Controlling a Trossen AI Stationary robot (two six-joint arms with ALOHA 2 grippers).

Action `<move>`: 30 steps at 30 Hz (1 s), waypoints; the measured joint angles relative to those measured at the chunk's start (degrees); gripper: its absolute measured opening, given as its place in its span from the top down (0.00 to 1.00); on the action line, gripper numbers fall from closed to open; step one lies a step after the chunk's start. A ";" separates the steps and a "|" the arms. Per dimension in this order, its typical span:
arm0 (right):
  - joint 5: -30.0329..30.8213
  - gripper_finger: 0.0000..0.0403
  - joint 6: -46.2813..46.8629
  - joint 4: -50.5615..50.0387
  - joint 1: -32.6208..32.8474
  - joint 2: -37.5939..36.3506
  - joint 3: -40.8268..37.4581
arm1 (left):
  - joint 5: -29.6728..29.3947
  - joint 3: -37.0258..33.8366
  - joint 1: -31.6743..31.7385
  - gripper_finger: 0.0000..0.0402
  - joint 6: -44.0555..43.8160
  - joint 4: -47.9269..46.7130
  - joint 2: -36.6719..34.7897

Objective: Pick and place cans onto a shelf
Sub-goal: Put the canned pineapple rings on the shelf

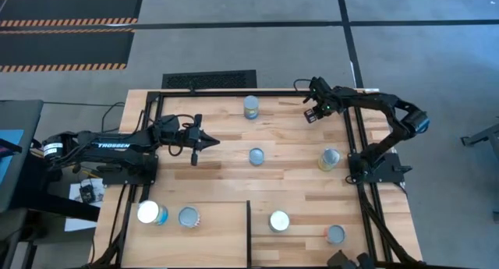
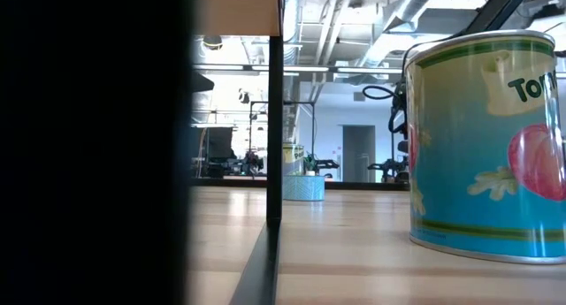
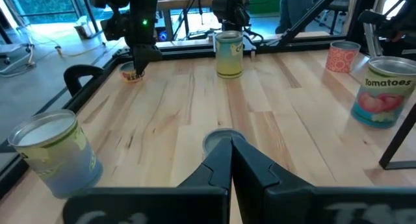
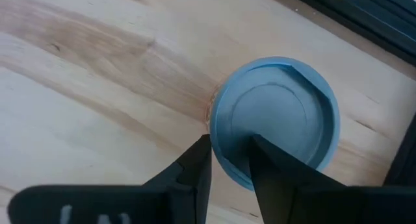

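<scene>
Two label-wrapped tin cans (image 1: pixel 189 217) sit on the pale plywood shelf (image 1: pixel 210 242) (more remain); my right end effector (image 4: pixel 229 145), narrowly parted, hovers over a blue-lidded round can (image 4: pixel 279 113).

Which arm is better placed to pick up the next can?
Probably the right: the right gripper hangs directly above a blue-topped can, while the left gripper, shut, is over bare table.
</scene>
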 joint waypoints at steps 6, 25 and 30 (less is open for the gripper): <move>-2.86 0.79 -0.48 -2.20 2.36 -2.41 -0.19 | 0.02 0.00 0.00 1.00 -0.60 -0.73 0.00; -0.69 0.95 11.61 -20.46 49.55 -14.78 23.17 | -1.77 0.02 0.02 1.00 -1.17 -0.54 0.02; 2.88 0.94 9.98 -17.91 61.11 -5.75 34.02 | -2.78 0.02 0.00 1.00 -1.29 -0.56 0.01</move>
